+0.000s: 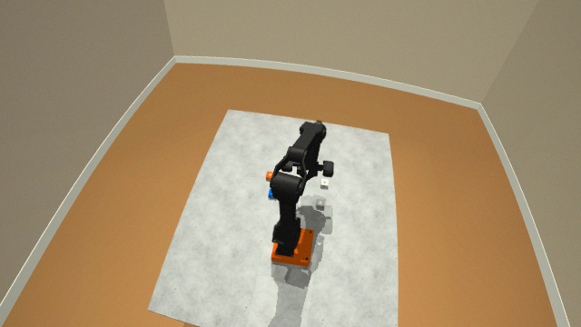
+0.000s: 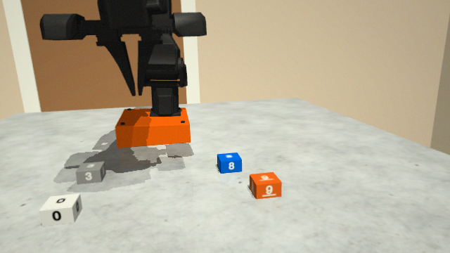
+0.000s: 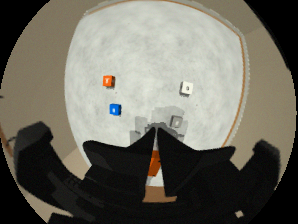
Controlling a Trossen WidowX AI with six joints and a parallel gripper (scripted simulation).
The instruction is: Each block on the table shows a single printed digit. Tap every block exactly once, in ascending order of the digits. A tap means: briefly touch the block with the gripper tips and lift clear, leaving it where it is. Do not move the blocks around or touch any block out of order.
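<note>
My gripper [image 2: 137,94] [image 3: 156,130] is shut, tips almost together, with nothing between them. It hangs high above the table, between the grey block and the blue block in the exterior view. A white block [image 1: 324,183] [image 2: 60,209] [image 3: 186,88] shows 0. A grey block [image 1: 320,203] [image 2: 90,172] [image 3: 176,121] shows 3 and lies in the arm's shadow. A blue block [image 1: 271,194] [image 2: 229,163] [image 3: 115,109] shows 8; the arm partly hides it in the top view. An orange block [image 1: 269,175] [image 2: 266,185] [image 3: 108,81] shows an underlined 9. The blocks stand apart.
The arm's orange base [image 1: 311,245] [image 2: 152,135] stands on the grey-white table [image 1: 213,227] [image 2: 334,211] [image 3: 150,40], behind the blocks in the exterior view. The arm's shadow falls beside the base and over the grey block. Walls surround the brown floor [image 1: 445,204].
</note>
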